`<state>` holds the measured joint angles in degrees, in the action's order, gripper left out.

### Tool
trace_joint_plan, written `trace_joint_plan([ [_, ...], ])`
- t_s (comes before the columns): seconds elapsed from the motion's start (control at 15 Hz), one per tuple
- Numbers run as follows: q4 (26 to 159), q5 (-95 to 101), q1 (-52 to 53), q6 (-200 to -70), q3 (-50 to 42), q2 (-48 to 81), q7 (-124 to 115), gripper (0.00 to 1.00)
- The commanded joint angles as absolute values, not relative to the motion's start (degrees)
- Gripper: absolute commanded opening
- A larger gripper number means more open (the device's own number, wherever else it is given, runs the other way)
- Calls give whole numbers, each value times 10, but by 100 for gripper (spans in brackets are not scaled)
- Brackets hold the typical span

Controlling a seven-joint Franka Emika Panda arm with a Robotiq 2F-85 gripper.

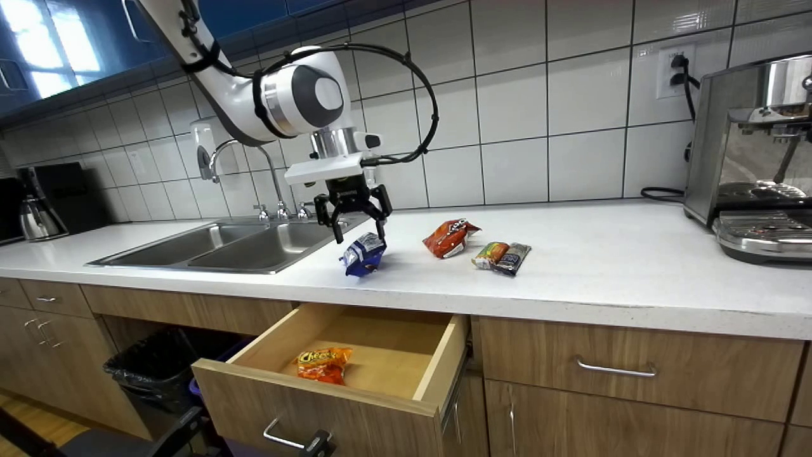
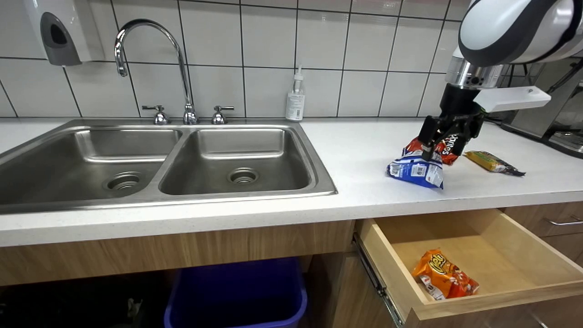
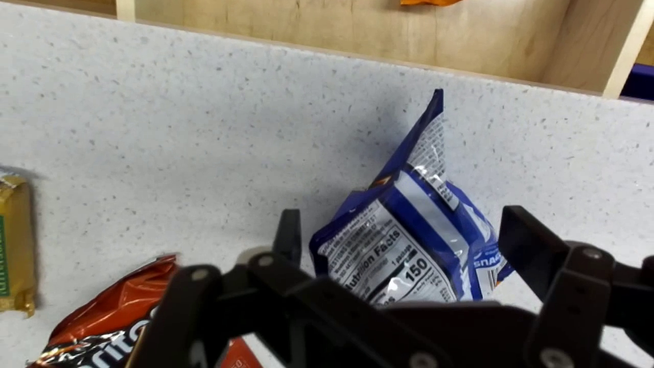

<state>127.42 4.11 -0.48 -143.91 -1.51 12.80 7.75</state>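
Observation:
My gripper (image 1: 360, 237) is open above the white counter, fingers pointing down. A blue and silver snack bag (image 1: 364, 255) is just below and between the fingertips; it also shows in an exterior view (image 2: 416, 170). In the wrist view, the gripper (image 3: 403, 232) has one finger on each side of the blue bag (image 3: 409, 240). A gap shows beside the left finger; the right finger overlaps the bag's edge, and I cannot tell if it touches. A red Doritos bag (image 1: 449, 238) lies beside it, partly hidden behind the gripper (image 2: 441, 154) in an exterior view.
An open wooden drawer (image 1: 438, 362) below the counter edge holds an orange Cheetos or Reese's-like bag (image 2: 444, 275). Two small bars (image 1: 501, 257) lie by the red bag. A double sink (image 2: 328, 182), a bottle (image 2: 295, 100), a coffee machine (image 1: 761, 146) and a blue bin (image 2: 237, 291) stand around.

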Motion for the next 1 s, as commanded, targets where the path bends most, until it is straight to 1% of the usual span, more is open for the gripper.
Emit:
trace_joint_plan([
  [0.0,1268,38,-8,-1440,-8,118,79,100],
  [0.47,1210,35,-6,-1432,2,159,92,100],
  [0.93,1131,40,-2,-1419,13,227,101,100],
])
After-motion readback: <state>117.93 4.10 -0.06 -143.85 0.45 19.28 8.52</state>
